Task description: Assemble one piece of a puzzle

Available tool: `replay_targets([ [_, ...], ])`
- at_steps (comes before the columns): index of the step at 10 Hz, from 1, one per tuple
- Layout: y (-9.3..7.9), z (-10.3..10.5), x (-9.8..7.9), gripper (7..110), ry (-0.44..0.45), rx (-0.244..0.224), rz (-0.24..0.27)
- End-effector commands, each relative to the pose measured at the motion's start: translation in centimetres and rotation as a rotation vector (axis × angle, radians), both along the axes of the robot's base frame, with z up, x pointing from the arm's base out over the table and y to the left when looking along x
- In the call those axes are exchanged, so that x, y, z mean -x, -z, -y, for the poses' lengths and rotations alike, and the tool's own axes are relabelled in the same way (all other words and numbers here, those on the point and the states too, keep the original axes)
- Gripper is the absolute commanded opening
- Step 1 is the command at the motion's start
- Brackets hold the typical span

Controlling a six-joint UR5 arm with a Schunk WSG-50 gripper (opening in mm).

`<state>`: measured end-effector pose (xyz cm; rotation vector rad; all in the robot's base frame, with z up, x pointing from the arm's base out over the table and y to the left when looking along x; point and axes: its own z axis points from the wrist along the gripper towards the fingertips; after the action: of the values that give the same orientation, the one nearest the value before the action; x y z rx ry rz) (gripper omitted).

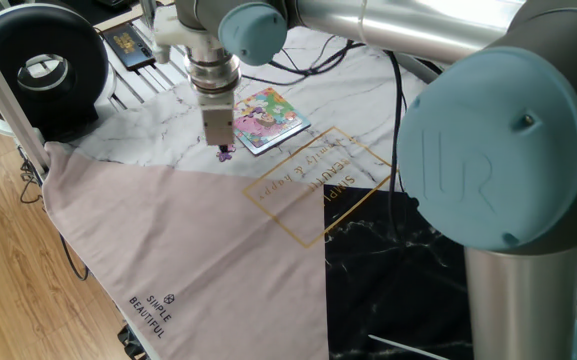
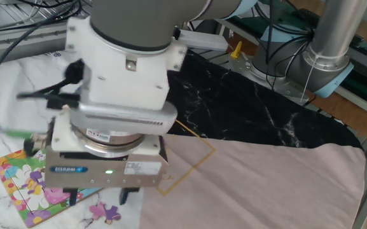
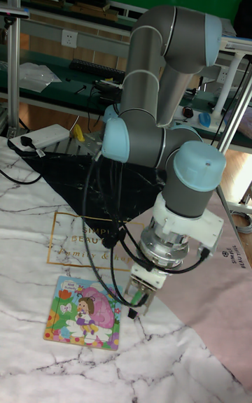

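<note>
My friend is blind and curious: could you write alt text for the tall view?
A grey and blue robot arm reaches down, its gripper hanging just above a marble-patterned table, right of a small colourful puzzle. Pink cloth lies further right.

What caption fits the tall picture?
Robot gripper hovering beside the colourful puzzle on the marble table.

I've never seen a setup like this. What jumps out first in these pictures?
The big grey robot arm with pale blue joints dominates, bending down over the marble-patterned table. Its gripper hangs just above a tiny purple puzzle piece lying at the edge of a pink cloth. Right beside it sits a small, brightly coloured cartoon puzzle.
</note>
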<state>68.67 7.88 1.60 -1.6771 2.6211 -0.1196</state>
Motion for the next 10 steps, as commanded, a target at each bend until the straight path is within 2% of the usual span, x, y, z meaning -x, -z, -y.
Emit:
replay_targets([
  [1, 0.4, -0.1, -1.1, 44, -0.37, -0.006, 0.003],
  [2, 0.4, -0.7, 0.1, 44, -0.412, -0.038, -0.033],
  [3, 0.0, -1.8, 1.5, 44, -0.447, -0.091, -0.069],
  [5, 0.1, -3.2, 1.4, 44, -0.56, -0.137, -0.057],
  [6, 0.2, -3.3, 1.9, 66, -0.626, -0.13, -0.072],
  [8, 0.1, -1.1, 1.8, 66, -0.702, -0.041, -0.084],
  [9, -0.1, 0.1, 2.6, 66, -0.7, -0.005, -0.106],
  [10, 0.0, 0.9, 3.2, 66, -0.69, 0.005, -0.118],
])
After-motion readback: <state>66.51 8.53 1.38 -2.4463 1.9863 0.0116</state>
